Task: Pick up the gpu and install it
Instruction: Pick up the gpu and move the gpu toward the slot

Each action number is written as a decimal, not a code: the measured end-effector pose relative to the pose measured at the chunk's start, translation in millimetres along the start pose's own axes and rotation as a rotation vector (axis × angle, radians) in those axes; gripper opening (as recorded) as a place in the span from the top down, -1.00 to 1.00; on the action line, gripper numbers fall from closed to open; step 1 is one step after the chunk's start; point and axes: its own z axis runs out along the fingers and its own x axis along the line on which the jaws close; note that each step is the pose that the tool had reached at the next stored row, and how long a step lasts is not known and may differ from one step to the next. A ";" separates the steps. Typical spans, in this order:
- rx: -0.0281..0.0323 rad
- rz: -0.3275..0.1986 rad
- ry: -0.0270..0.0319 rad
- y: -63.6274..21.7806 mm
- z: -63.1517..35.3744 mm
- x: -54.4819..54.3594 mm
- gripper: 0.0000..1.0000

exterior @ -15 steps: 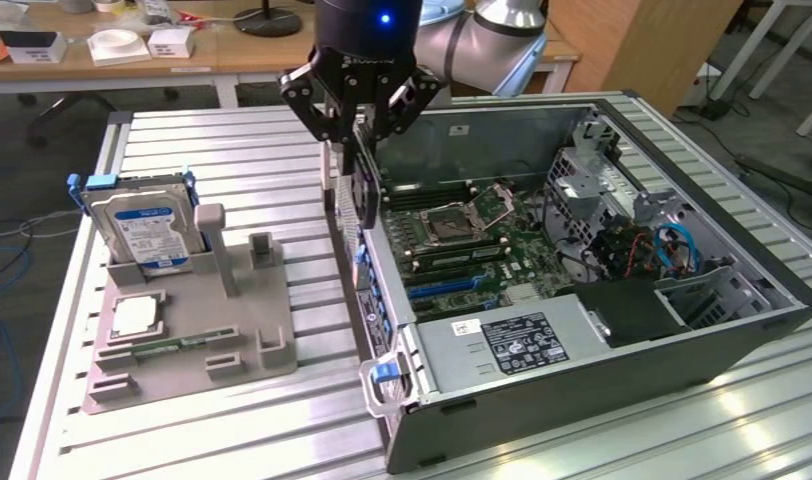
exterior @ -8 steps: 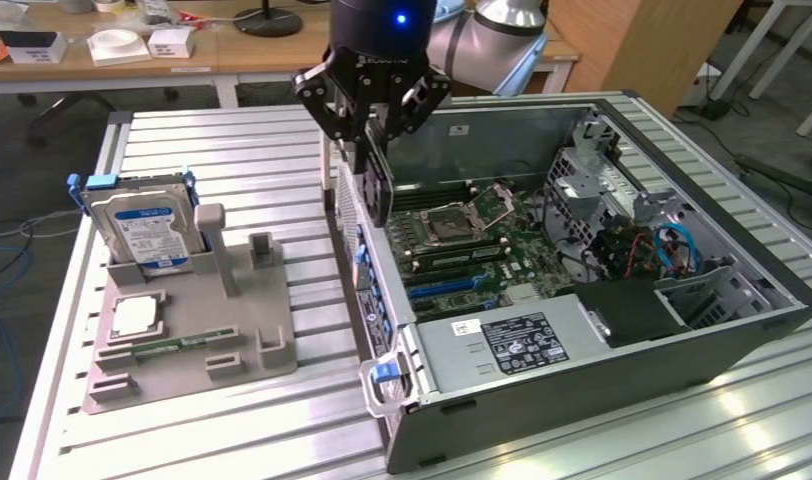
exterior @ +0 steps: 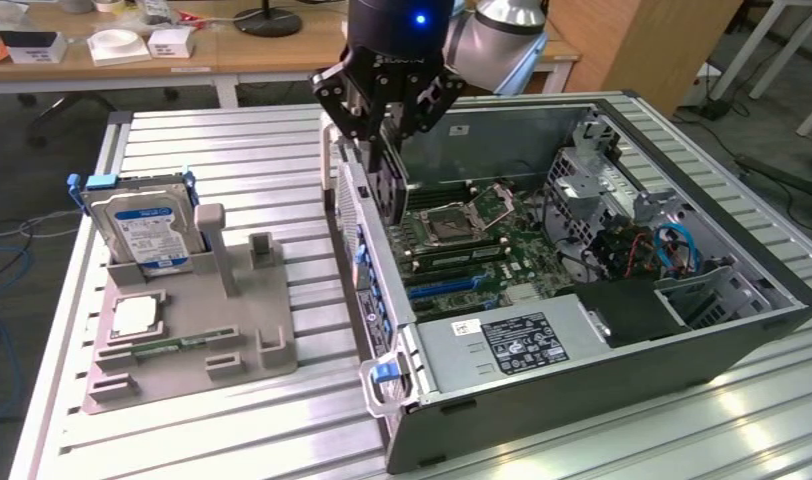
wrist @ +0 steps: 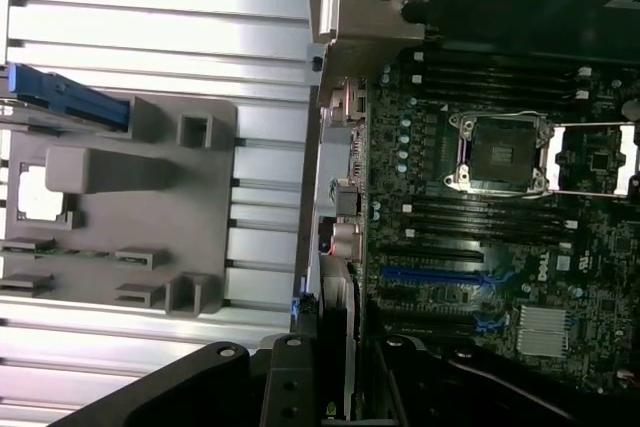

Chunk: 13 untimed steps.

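Hanging above the open black computer case [exterior: 580, 400], the black pincer [exterior: 390, 135] is clamped on the gpu [exterior: 389, 185], a thin, dark, flat rectangular circuit card. The card hangs upright and edge-on, just inside the case wall on the exterior view's left. Its lower edge is over the green motherboard [exterior: 480, 255] inside the case, near the square silver processor socket [exterior: 466, 212]; whether it touches the board I cannot tell. In the wrist view a long blue expansion slot [wrist: 430, 272] lies on that board, close to the pincer's black fingers [wrist: 290, 377]. Outside the case, to the exterior view's left, a grey moulded holder tray [exterior: 266, 320] sits on the slatted aluminium worktop [exterior: 219, 150]. A silver hard drive with a blue-white label [exterior: 146, 235] stands upright in the tray.
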 end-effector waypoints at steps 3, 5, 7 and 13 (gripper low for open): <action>0.0000 -0.001 0.0001 -0.3 -0.1 -4.8 0.47; 0.0001 -0.001 0.0000 -0.5 -0.2 -8.0 0.47; 0.0000 -0.002 0.0000 -0.9 -0.3 -14.2 0.47; 0.0001 -0.005 0.0002 -1.6 -0.4 -26.5 0.47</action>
